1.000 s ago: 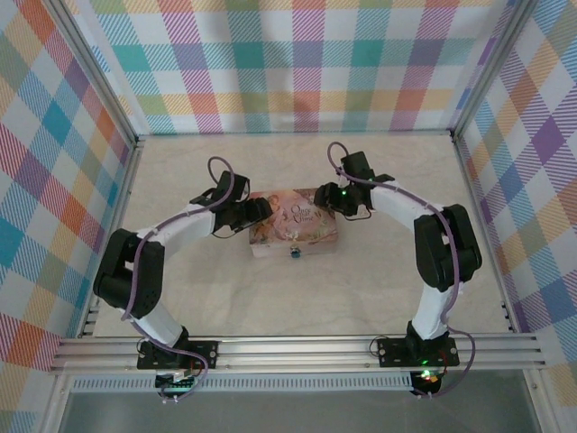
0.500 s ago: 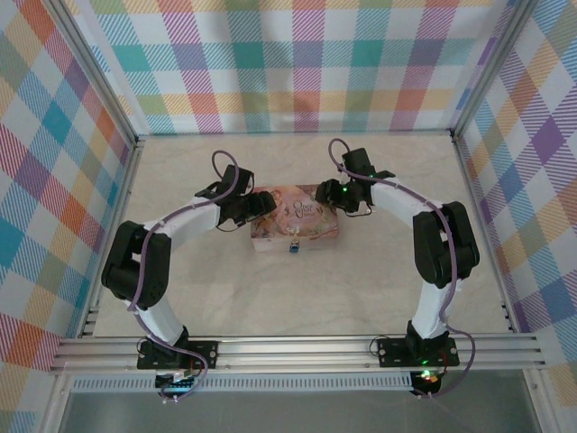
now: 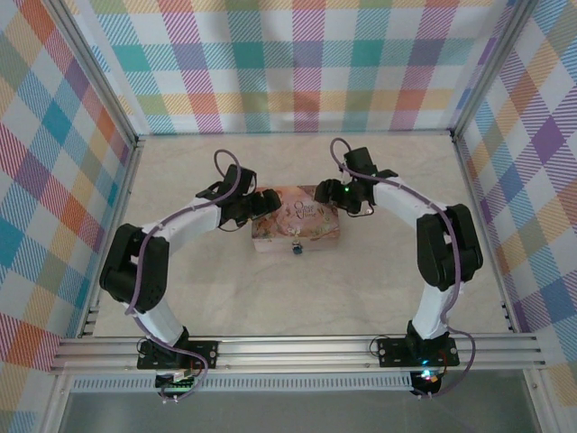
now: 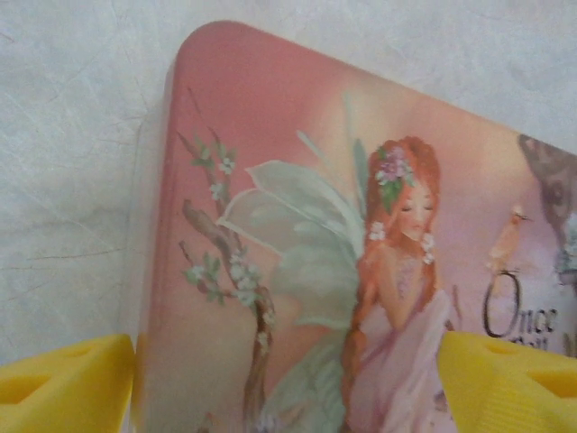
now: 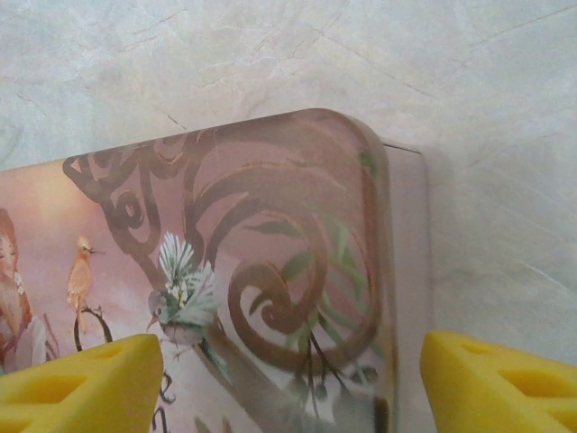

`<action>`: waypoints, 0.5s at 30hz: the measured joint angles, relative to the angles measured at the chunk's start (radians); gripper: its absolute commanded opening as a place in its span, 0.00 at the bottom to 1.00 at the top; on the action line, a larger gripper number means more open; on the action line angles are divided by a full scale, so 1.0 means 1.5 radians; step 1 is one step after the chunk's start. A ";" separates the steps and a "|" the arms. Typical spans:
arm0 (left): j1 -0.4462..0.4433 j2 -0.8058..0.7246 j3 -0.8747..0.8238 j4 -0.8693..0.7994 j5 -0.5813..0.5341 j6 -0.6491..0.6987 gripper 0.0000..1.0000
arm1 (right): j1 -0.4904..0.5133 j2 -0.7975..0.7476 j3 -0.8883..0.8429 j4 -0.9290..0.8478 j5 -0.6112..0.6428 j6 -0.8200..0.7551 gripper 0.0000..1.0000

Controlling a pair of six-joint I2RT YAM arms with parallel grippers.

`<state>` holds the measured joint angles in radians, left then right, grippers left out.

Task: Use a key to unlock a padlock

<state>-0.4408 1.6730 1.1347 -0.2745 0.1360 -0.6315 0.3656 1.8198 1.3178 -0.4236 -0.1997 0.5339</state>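
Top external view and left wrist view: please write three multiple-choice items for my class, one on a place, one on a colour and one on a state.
1. On which side of the box does the padlock sit?
A. The far side
B. The near side, towards the arm bases
C. The left end

2. What colour are the fingers in the left wrist view?
A. Black
B. Red
C. Yellow

3. What state is the left gripper in?
A. Open
B. Shut on a key
C. Shut on the padlock

Answers:
1 B, the top external view shows it at the box's near edge.
2 C, both tips are yellow.
3 A, the fingers stand wide apart with the box showing between them.
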 measured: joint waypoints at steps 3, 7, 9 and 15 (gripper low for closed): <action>0.003 -0.031 -0.006 -0.009 -0.008 0.002 0.87 | -0.009 -0.032 0.000 -0.024 0.029 -0.003 0.76; 0.005 -0.071 -0.017 -0.027 -0.026 0.011 0.87 | -0.030 -0.073 0.000 -0.055 0.075 -0.005 0.76; 0.005 -0.089 -0.025 -0.034 -0.030 0.012 0.87 | -0.042 -0.079 0.004 -0.077 0.097 -0.001 0.75; -0.001 -0.142 -0.070 -0.046 -0.027 0.012 0.86 | -0.093 -0.069 0.037 -0.146 0.123 0.017 0.55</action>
<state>-0.4419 1.4593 1.0302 -0.3428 0.0948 -0.6136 0.2256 1.7168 1.3739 -0.6434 -0.0151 0.5594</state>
